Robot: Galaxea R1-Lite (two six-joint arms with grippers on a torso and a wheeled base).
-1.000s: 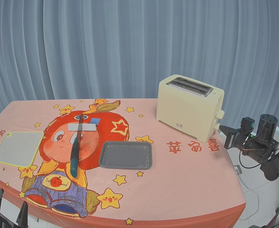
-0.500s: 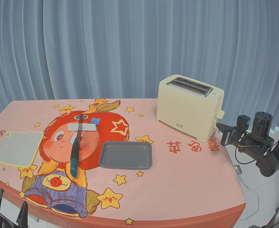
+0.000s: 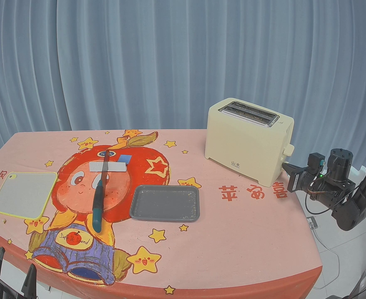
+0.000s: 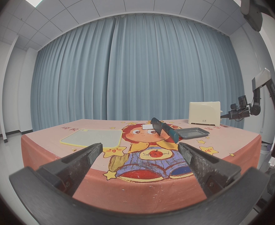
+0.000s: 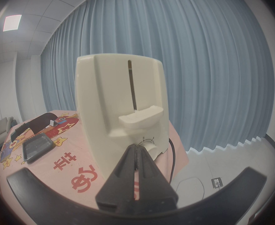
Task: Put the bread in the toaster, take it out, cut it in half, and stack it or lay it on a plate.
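The cream toaster (image 3: 249, 140) stands at the table's back right, its two top slots (image 3: 249, 113) dark and brownish inside; I cannot tell whether bread is in them. My right gripper (image 3: 285, 167) is shut and empty at the toaster's right end, its tips just before the dial (image 5: 147, 146) and below the lever (image 5: 140, 116), which sits at the bottom of its slot. The grey plate (image 3: 165, 203) lies mid-table. A knife (image 3: 98, 196) with a teal handle lies left of it. My left gripper (image 3: 13, 267) is open, held level just off the table's front left edge and above the table top.
A yellow-rimmed cutting board (image 3: 25, 194) lies at the table's left. A white strip (image 3: 107, 166) sits under the knife's blade and a small blue tag (image 3: 124, 159) just right of the blade. The toaster's cord (image 5: 172, 160) drops behind it. The table's right edge runs under my right arm.
My right gripper has moved left, closer to the toaster's right end, staying shut. The left gripper and the things on the table have kept still.
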